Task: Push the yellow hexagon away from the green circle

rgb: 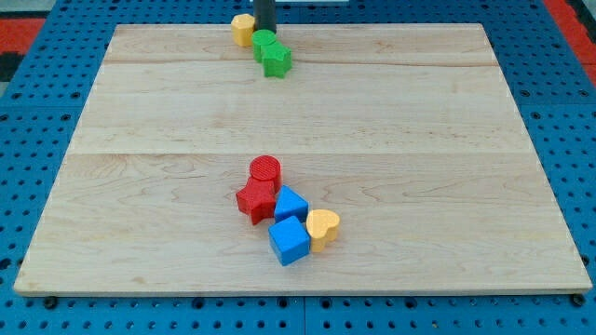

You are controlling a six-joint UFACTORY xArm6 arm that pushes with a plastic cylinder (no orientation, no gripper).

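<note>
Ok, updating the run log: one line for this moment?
tip behind green circle | yellow hexagon touching circle's left | green star below | push pending

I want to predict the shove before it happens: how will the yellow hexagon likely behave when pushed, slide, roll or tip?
The yellow hexagon looks low and flat-sided, so it should slide rather than roll or tip. It sits at the board's top edge, so a push upward could send it off. My tip is right beside it, against the green circle, so an off-centre push may spin it.

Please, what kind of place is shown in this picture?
Probably a robot test bench in a laboratory. A pale wooden board lies on a blue surface full of holes, small coloured blocks such as a yellow hexagon sit on it, and my tip touches the green circle.
</note>
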